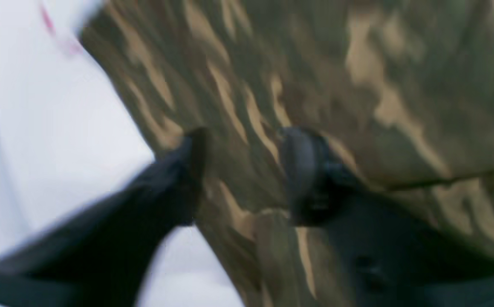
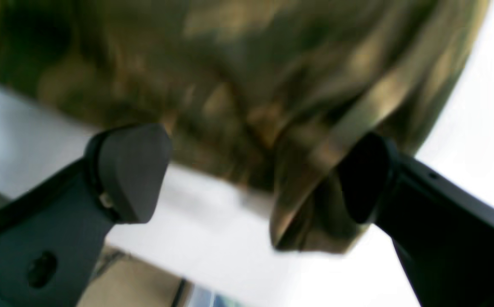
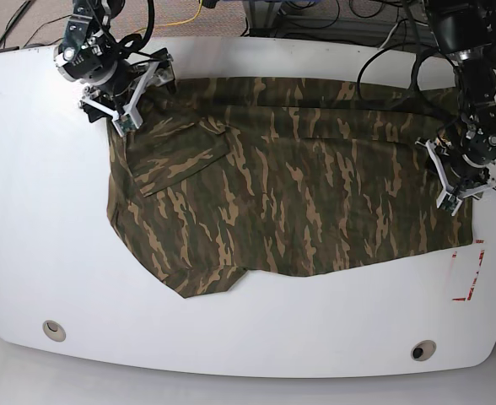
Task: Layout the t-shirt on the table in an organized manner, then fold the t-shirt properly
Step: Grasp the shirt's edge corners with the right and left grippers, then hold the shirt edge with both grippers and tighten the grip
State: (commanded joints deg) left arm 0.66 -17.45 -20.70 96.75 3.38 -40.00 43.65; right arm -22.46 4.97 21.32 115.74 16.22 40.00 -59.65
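Camouflage t-shirt (image 3: 290,186) spread on white tabletop (image 3: 45,219), left gripper (image 3: 460,175) at 3 o'clock edge, right gripper (image 3: 121,89) at 10 o'clock corner, left slightly apart and right wide apart around cloth, fingers (image 2: 127,170) clear only in wrist views

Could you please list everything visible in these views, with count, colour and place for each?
t-shirt: one, camouflage in dark green, brown and tan, spread across the middle of the table, with a fold near its upper left.
table: one, glossy white with rounded corners, fills the base view.
grommet holes: two, round, along the near edge, one left and one right.
red tape: one partial outline, near the right edge by the shirt's corner.
cables: several, dark plus one yellow, behind the far edge.
left end effector: one, dark fingers on a white mount, at the shirt's right edge; cloth lies between its fingers in the wrist view.
right end effector: one, same build, at the shirt's upper left corner; fingers spread.
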